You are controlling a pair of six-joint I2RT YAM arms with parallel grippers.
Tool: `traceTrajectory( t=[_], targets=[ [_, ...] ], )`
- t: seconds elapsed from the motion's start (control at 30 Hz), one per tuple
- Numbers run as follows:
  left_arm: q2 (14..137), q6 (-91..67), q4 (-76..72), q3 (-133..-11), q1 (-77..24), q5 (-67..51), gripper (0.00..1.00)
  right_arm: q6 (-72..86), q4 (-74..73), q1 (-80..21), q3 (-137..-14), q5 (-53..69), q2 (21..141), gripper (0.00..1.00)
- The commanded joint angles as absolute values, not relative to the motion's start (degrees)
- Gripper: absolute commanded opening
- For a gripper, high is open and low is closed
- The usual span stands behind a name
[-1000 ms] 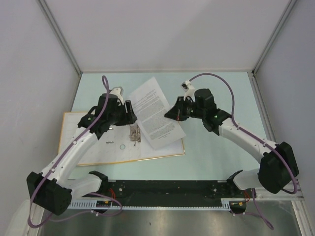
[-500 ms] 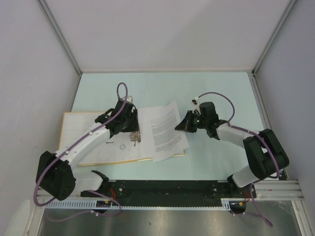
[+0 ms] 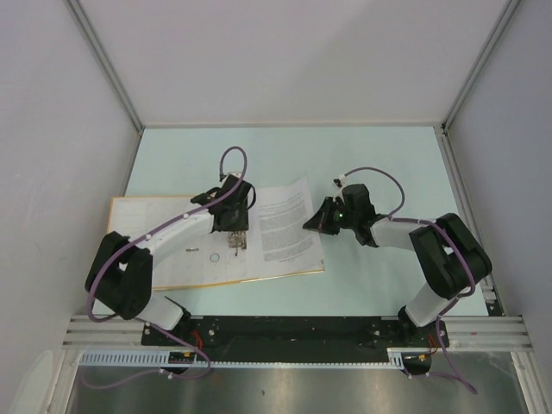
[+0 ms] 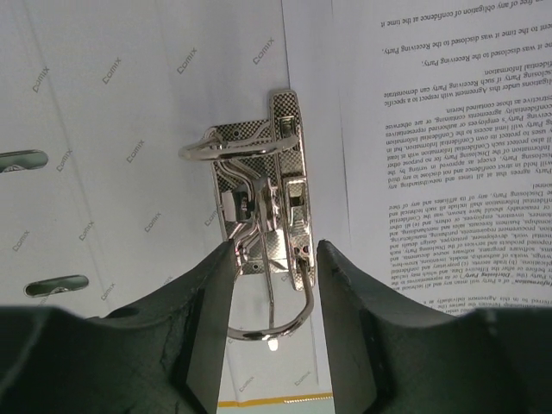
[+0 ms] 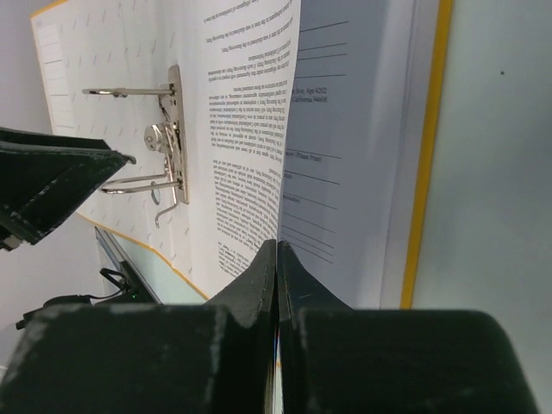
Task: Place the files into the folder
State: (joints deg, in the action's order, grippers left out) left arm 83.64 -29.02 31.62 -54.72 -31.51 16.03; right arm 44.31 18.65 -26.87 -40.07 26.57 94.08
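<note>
- Pinching the outer edge of the files (image 5: 250, 129), the right gripper (image 5: 276, 246) has its jaws pressed flat together on the paper. The sheets run out ahead of its fingertips, across the cream inside of the open folder (image 5: 427, 172).
- The left gripper (image 4: 274, 250) stands about half open with nothing in its grasp. The ring mechanism (image 4: 263, 216) sits straight below, between its fingers, and neither finger clearly touches it.
- The files' near edge lies just beside the mechanism, outboard of one left finger. It does not look threaded onto the rings.
- I cannot tell whether the rings are open.
- The step in hand looks like working the mechanism so the sheets can go on. The left jaws should settle squarely on the lever, not on the wire arches.
- The right gripper should hold the paper low and flat, and feed it toward the left gripper gently. A hard push would likely buckle the paper.
</note>
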Motion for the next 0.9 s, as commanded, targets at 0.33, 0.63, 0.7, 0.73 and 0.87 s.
traceTrajectory(
  t=[0.33,0.63,0.7,0.73,0.87],
  targets=[
    [94.1,-34.5,28.2,-60.5,-33.9,23.2,0.42,46.3,25.5,-28.6,-39.9,24.1,94.7,0.0],
    [97.1,-36.1,28.6,-61.4,-34.8,24.1,0.36,46.1,25.8,-28.9,-39.9,23.9,94.9,0.0],
    [97.4,-36.6,28.7,-61.6,-35.1,24.5,0.32,46.3,25.8,-29.1,-39.9,24.0,95.1,0.0],
    [97.2,-36.7,28.6,-61.6,-35.4,24.7,0.31,46.3,26.0,-29.1,-39.9,24.1,95.0,0.0],
    [97.5,-36.7,28.5,-61.8,-35.9,25.1,0.31,46.1,25.7,-29.1,-39.9,23.7,94.9,0.0]
  ],
)
